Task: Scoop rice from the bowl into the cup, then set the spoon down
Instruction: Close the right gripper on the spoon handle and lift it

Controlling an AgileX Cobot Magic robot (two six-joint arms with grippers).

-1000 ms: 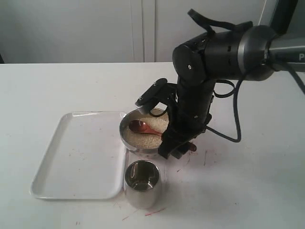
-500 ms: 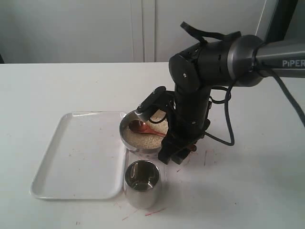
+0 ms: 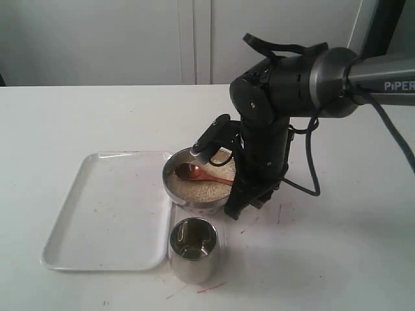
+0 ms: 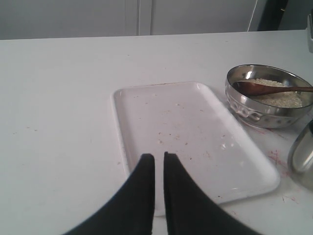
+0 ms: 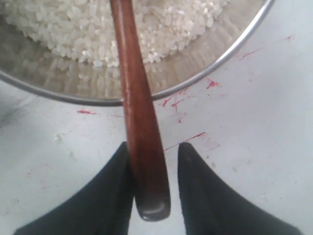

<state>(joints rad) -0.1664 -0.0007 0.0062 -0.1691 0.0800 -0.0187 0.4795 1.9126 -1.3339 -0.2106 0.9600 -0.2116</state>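
Observation:
The steel bowl (image 3: 170, 183) holds off-white rice (image 3: 206, 188), and the reddish-brown spoon (image 3: 198, 173) lies in it with its head on the grains. Its handle (image 5: 139, 107) crosses the rim (image 5: 230, 54) and ends between the fingers of my right gripper (image 5: 155, 152). That gripper is open: the handle touches one finger and a gap shows at the other. The steel cup (image 3: 193, 249) stands just in front of the bowl and looks empty. My left gripper (image 4: 159, 155) hovers slightly open short of the near end of the tray, holding nothing.
A white rectangular tray (image 3: 104, 214) lies left of the bowl and cup, touching neither. Red marks (image 5: 188, 138) streak the white table near the bowl. The right arm's black body (image 3: 266, 129) leans over the bowl's right side.
The right arm has swung a little and its gripper has shifted slightly right along the bowl's front. The spoon's head stays on the rice. Cup, tray and bowl are where they were.

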